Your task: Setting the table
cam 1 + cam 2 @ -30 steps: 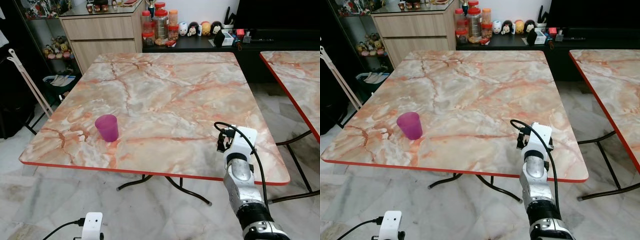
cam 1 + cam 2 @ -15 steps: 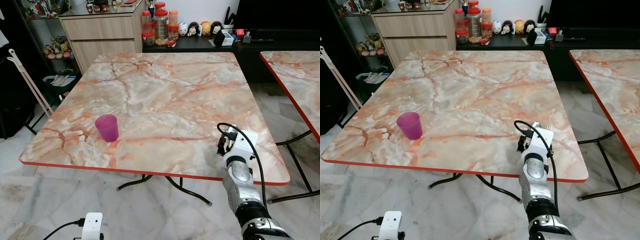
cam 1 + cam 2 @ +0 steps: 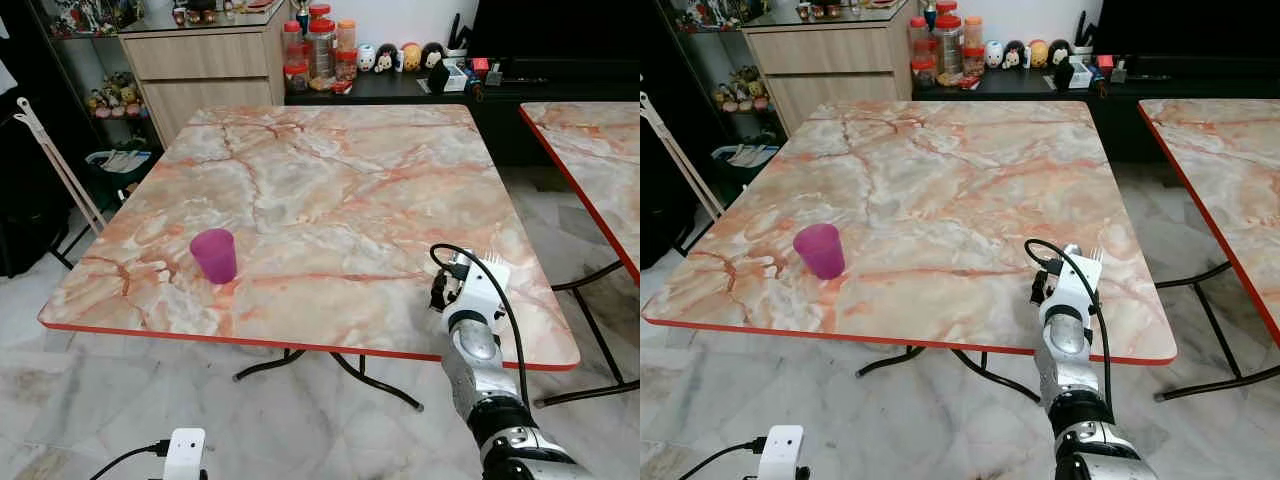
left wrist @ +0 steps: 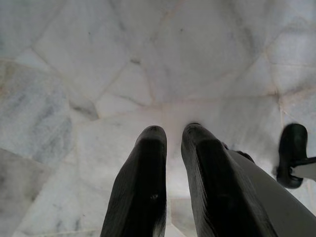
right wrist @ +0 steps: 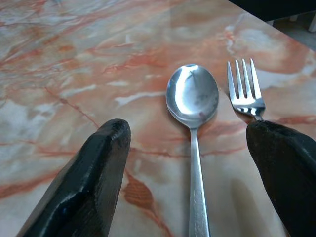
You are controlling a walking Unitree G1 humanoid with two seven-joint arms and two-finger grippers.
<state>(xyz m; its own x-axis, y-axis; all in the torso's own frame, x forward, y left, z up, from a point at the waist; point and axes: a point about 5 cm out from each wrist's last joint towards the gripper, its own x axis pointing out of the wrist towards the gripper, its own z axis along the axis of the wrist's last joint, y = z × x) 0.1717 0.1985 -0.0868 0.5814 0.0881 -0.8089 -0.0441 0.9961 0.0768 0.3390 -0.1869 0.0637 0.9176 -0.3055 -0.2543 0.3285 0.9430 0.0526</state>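
Now the spoon (image 5: 193, 96) and fork (image 5: 245, 93) lie between the wide-open, empty right claw (image 5: 190, 173), seemingly untouched.

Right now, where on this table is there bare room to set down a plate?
The table is bare across its middle and far half, and between the purple cup near the front left edge and the right hand. It is crowded only at the front right corner: there the spoon and fork lie side by side, the open hand around them.

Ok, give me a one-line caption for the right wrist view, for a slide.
Right hand open over the marble table, fingers straddling a spoon with a fork lying beside it.
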